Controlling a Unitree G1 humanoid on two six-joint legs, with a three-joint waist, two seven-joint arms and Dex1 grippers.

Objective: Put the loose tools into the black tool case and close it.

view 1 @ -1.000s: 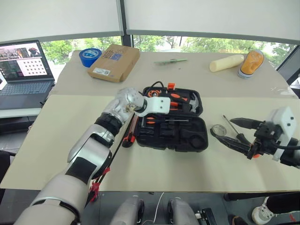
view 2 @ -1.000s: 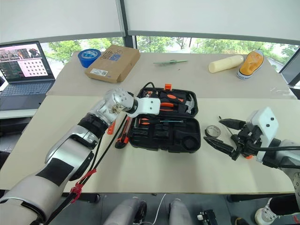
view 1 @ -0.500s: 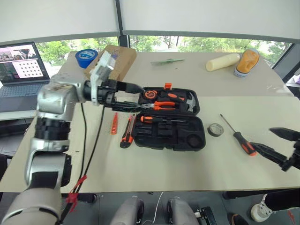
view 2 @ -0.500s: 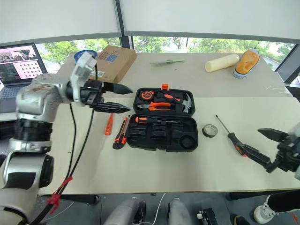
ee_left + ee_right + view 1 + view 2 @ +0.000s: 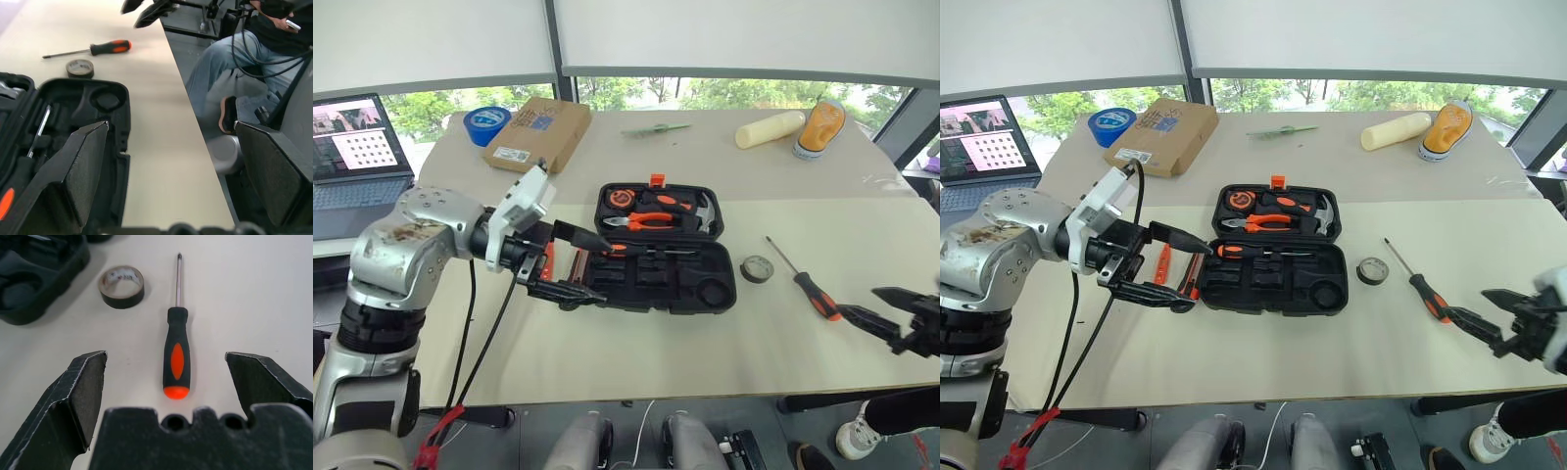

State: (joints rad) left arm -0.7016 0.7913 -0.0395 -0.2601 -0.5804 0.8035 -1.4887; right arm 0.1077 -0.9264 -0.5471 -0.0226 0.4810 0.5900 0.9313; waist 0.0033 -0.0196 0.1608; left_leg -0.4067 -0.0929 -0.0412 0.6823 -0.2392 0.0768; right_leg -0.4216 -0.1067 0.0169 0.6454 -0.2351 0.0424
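The black tool case (image 5: 668, 286) lies open mid-table with a screwdriver (image 5: 641, 251) in its near half. My left gripper (image 5: 579, 266) hovers open and empty at the case's left edge. It partly covers the orange tester screwdriver (image 5: 1162, 262) and the utility knife (image 5: 1193, 278) on the table. Right of the case lie the small black tape roll (image 5: 757, 267) and an orange-and-black screwdriver (image 5: 176, 352). My right gripper (image 5: 893, 315) is open just short of that screwdriver's handle, near the table's right front edge.
A cardboard box (image 5: 536, 132), blue tape roll (image 5: 485, 124), green stick (image 5: 656, 128), cream cylinder (image 5: 771, 128) and shoe (image 5: 818, 127) line the far side. A laptop (image 5: 352, 147) stands at the left. A person's legs (image 5: 220, 63) sit beyond the table edge.
My left gripper opened over the case, then drew back and left to the case's left edge. My right gripper moved right and lower, away from the screwdriver's shaft.
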